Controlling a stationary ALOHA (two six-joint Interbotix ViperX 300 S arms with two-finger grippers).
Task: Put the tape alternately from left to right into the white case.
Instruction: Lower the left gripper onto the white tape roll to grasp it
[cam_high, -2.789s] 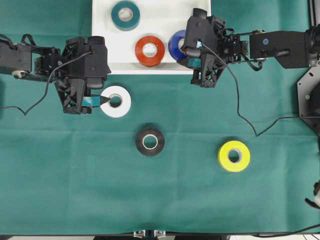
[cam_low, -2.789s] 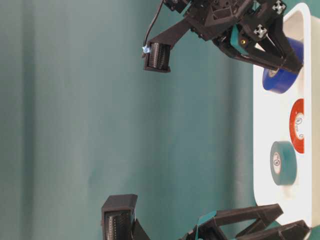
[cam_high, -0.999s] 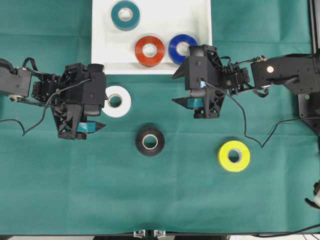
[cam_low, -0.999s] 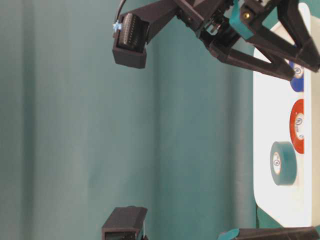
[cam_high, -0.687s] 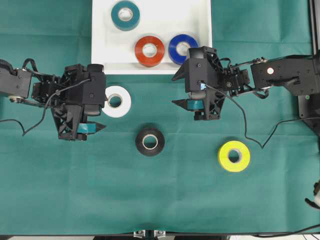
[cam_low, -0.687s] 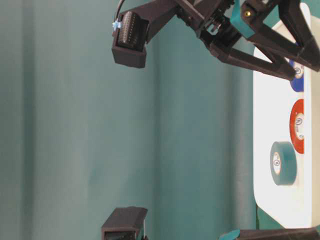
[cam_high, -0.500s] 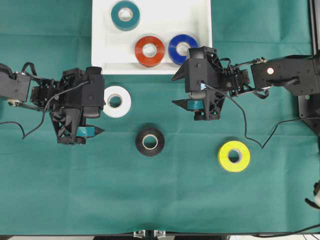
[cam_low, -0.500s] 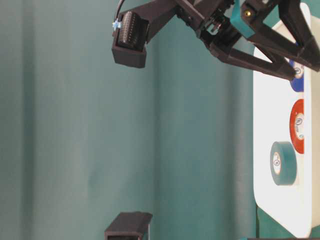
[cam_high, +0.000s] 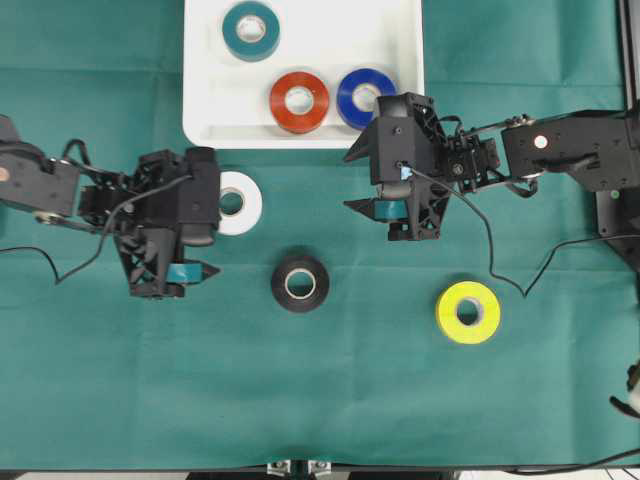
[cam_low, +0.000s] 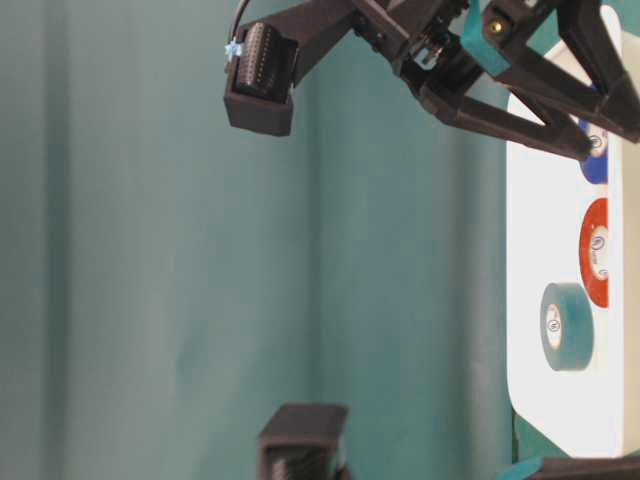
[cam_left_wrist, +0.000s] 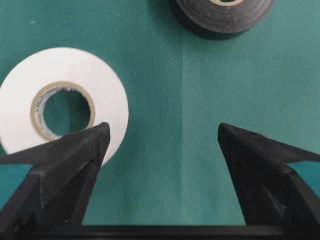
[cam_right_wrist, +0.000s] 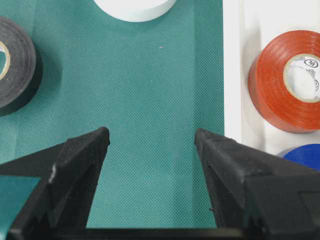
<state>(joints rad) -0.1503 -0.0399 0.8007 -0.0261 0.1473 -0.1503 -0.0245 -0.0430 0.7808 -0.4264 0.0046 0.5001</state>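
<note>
Glossy pale-cored rolls: teal roll (cam_high: 251, 30), red-orange roll (cam_high: 299, 101), blue roll (cam_high: 365, 96) inside white case (cam_high: 205, 100); left claw (cam_high: 207, 254) and right claw (cam_high: 347, 180) both agape, empty.

The cloth (cam_high: 330, 390) is deep green with a fine woven texture. The white case (cam_high: 200, 90) holds a teal roll (cam_high: 251, 30), a red-orange roll (cam_high: 299, 101) and a blue roll (cam_high: 365, 96), all with pale cores. Beside black fingers (cam_left_wrist: 65, 165) with teal patches lies the white roll (cam_left_wrist: 65, 95); past them, the black roll (cam_left_wrist: 222, 17). The yellow roll (cam_high: 468, 312) is bright.
</note>
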